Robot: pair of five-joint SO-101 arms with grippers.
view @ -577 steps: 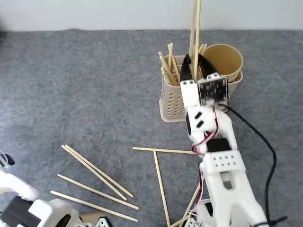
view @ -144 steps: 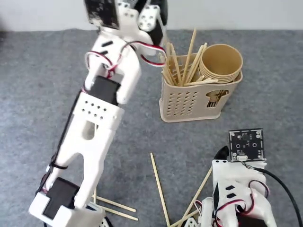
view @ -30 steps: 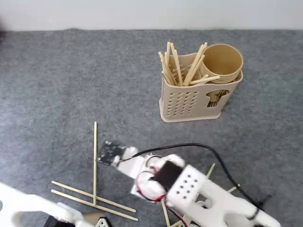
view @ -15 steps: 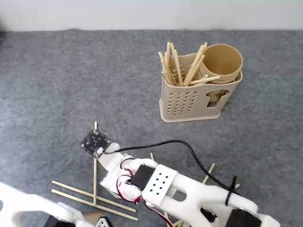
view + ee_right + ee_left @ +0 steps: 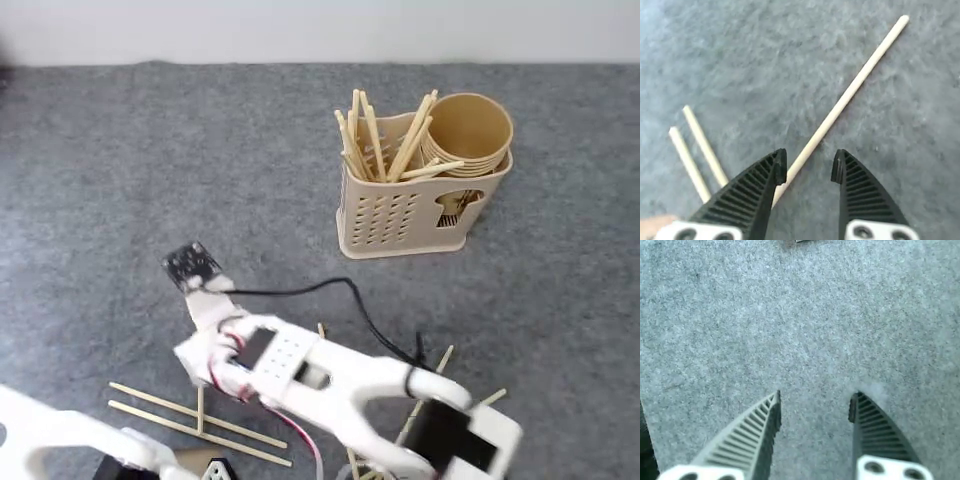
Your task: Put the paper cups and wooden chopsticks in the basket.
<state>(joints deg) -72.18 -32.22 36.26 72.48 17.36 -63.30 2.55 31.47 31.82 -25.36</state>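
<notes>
High view: the grey felt table [image 5: 120, 160] carries a beige perforated plastic basket [image 5: 400, 215], upright at 1 o'clock. Stacked paper cups [image 5: 470, 130] are seated in its 3 o'clock side. Binned chopsticks [image 5: 365, 130] are stood in the 9 o'clock side, tips fanned upward. A loose pair [image 5: 160, 403] of thin wooden sticks is laid at 7 o'clock, long axis 10-to-4. A single stick [image 5: 200, 405], axis 12-to-6, meets that pair and is mostly covered by the white right arm [image 5: 300, 370]. More loose sticks [image 5: 430, 375] are seen at 5 o'clock.

Left wrist view: the left tool [image 5: 814, 407] is spread, ribbed fingers over bare felt, nothing held.

Right wrist view: the right tool [image 5: 809, 165] is spread. A straddled stick [image 5: 850, 90], round and pale, is run into the gap close against one finger, not pinched. Two blunt stick ends [image 5: 700, 145] are seen just beside it, a detail also in view from above.
</notes>
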